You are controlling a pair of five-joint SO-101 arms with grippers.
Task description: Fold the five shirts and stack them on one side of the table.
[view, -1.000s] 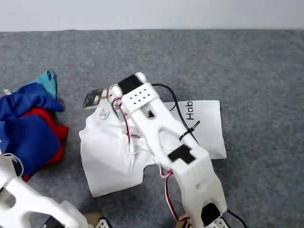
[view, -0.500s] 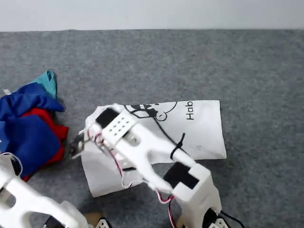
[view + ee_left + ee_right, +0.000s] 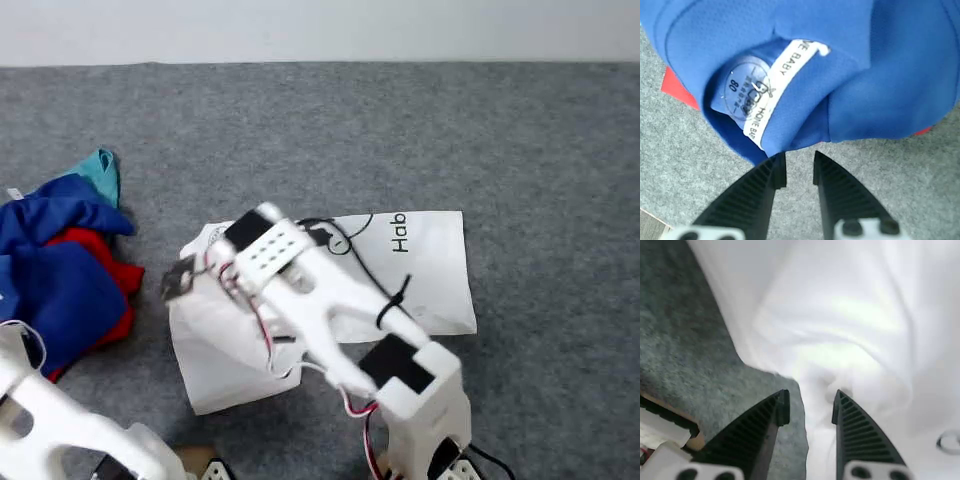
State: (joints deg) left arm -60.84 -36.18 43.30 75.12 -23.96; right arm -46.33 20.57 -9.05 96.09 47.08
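1. Half a second ago the right hand (image 3: 173, 285) was over the near part of the white shirt (image 3: 430, 280). It now sits slightly back, at the shirt's edge.
2. A second ago that hand was over the shirt's middle and the cloth under it was bunched. The shirt now lies spread out, print upward.
3. The right hand's jaws are narrowly parted. The shirt's edge runs beneath the gap and under one finger, with grey desk under the other. I cannot tell whether the fingers touch the cloth.
4. The rest of the white shirt stretches away behind this hand, under its arm.
5. The left hand (image 3: 797, 160) is also open by a narrow gap, with nothing between its fingers and bare desk below.
6. A blue shirt (image 3: 840, 75) lies just ahead of its fingertips, collar label (image 3: 772, 90) showing and a red shirt (image 3: 677, 87) peeking from beneath.
7. A teal shirt (image 3: 100, 170) lies at the far end of that pile, which sits near the left hand.
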